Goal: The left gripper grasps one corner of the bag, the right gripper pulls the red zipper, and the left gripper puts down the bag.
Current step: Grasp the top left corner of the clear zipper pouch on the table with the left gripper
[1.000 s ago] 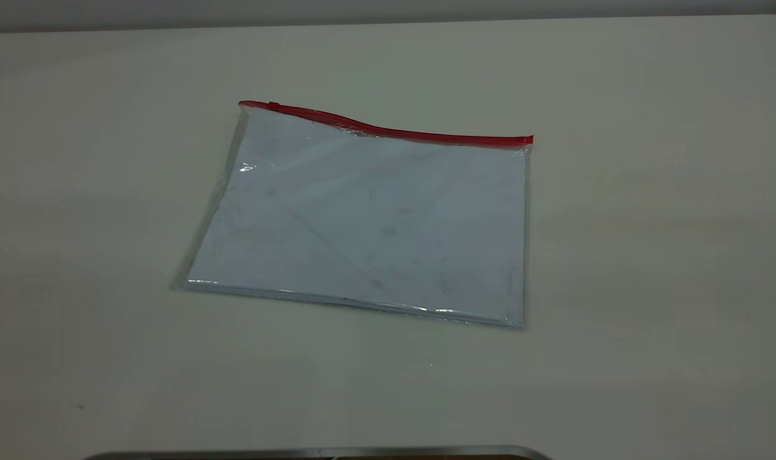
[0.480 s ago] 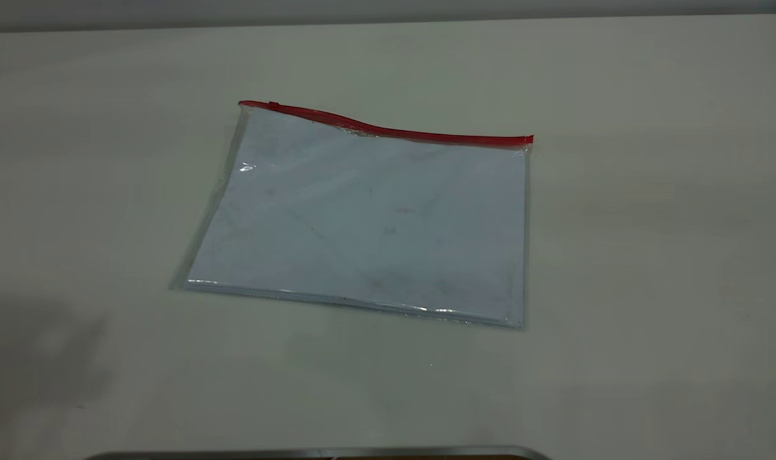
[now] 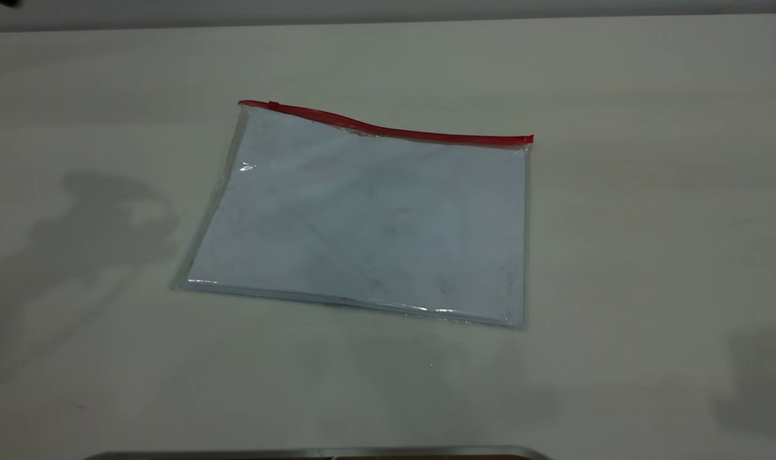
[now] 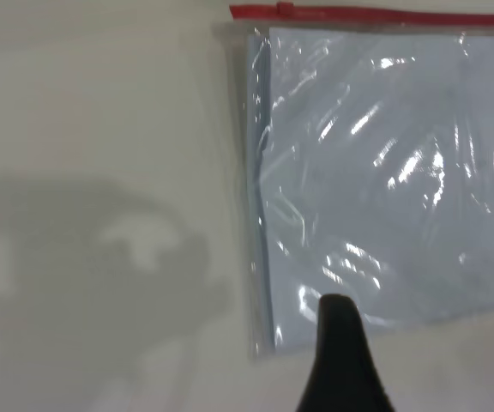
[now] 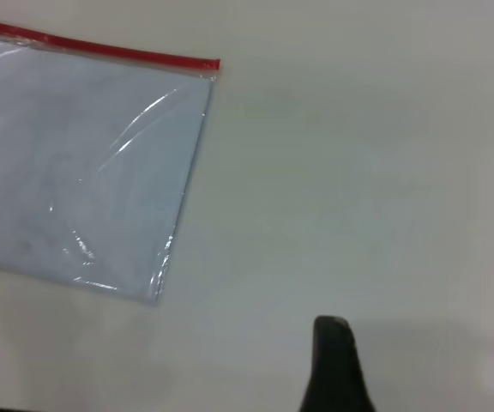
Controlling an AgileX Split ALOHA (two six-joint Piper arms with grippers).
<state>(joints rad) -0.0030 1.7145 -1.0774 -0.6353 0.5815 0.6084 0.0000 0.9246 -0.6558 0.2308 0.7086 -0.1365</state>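
- Bag [image 3: 362, 217] lies flat on the white table [image 3: 649, 191], near the middle, nothing touching it.
- Inside the bag: white paper sheets [image 3: 375, 223], stacked flat and filling almost the whole pouch (clear plastic wrinkles and glints over them in the left wrist view).
- Red zipper [image 3: 388, 130] runs along the bag's far long edge and bows slightly inward near its middle; small slider tab [image 3: 273, 104] sits near that edge's left end.
- Left gripper [image 4: 343, 360]: only one dark finger shows in the left wrist view, above the bag's near-left corner and overlapping it in the picture; contact cannot be told, and jaw state cannot be told either.
- Right gripper [image 5: 334, 365]: one dark finger shows in the right wrist view, over bare table well apart from the bag's right edge; jaw state cannot be told.
- Exterior view shows arm shadows on the table at left and lower right, clear of the bag.
- Dark metal-edged strip [image 3: 317, 453] sits at the table's near edge.
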